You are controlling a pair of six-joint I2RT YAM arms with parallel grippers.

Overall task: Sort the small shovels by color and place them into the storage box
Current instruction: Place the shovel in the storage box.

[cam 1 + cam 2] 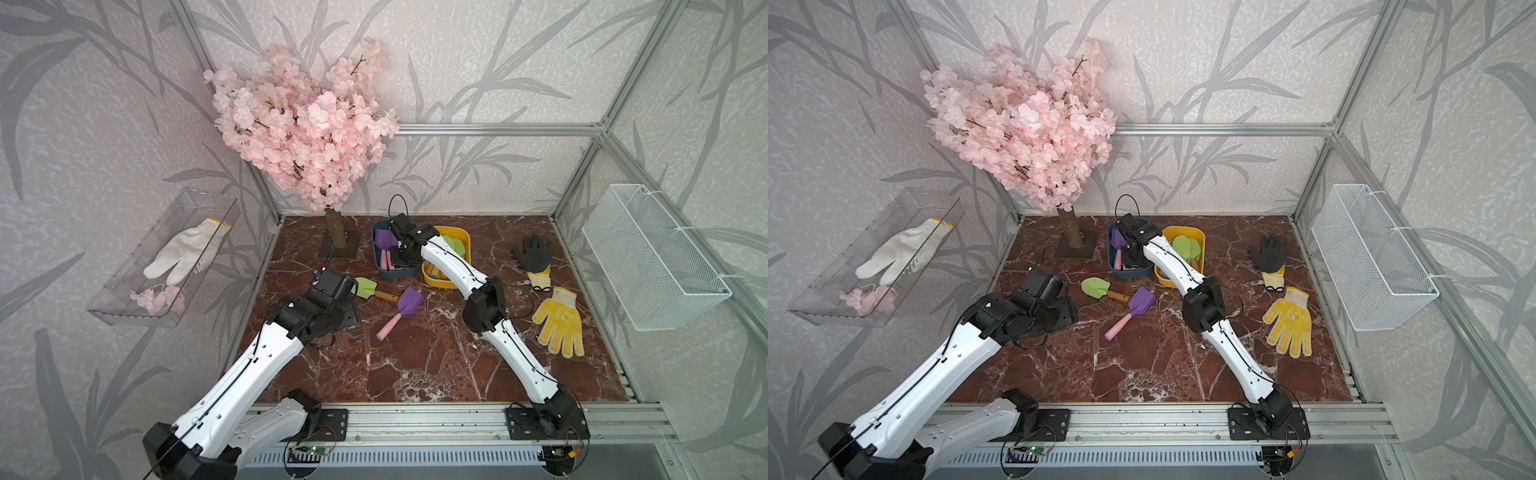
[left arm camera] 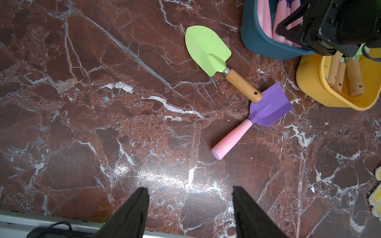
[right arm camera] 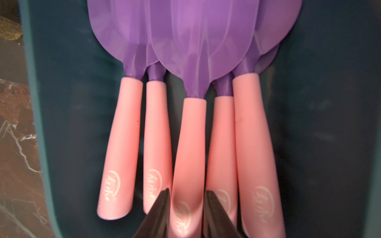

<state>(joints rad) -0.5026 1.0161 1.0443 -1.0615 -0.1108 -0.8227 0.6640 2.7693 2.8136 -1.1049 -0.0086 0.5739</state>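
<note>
The right pincer (image 3: 187, 191) stands inside the blue box (image 1: 398, 275), just above the middle of the frame in both top views. It is drawn narrow about the pink handle of the held purple shovel (image 3: 191, 134). The handle is gripped near its end, so the blade is left free to lie on the purple blades stacked in the box. Four other pink handles are ranged alongside it, all pointing one way, which suggests this box is reserved for the purple kind. Whether the shovel's weight is borne by the pile or by the pincer cannot be told. Release is judged to be the step in hand.

The yellow box (image 1: 436, 283) is set just beside the blue one, to its right in the frame. Green blades and wooden handles are seen in it, so the colours are parted box by box. It is partly covered by the right arm.

Two shovels are left on the worktop (image 1: 415, 365), a little left of the frame's centre. The wooden handle end of the loose green shovel (image 1: 365, 286) meets the blade of the loose purple shovel (image 1: 409, 301). The sort is therefore judged nearly done.

The left pincer (image 2: 189, 188) is held wide and empty above bare worktop near these two. It is probably kept clear of the boxes so that the arms do not cross.

The black glove (image 1: 533, 251) and the yellow glove (image 1: 559, 322) lie at the right of the frame and have no part in the sort.
</note>
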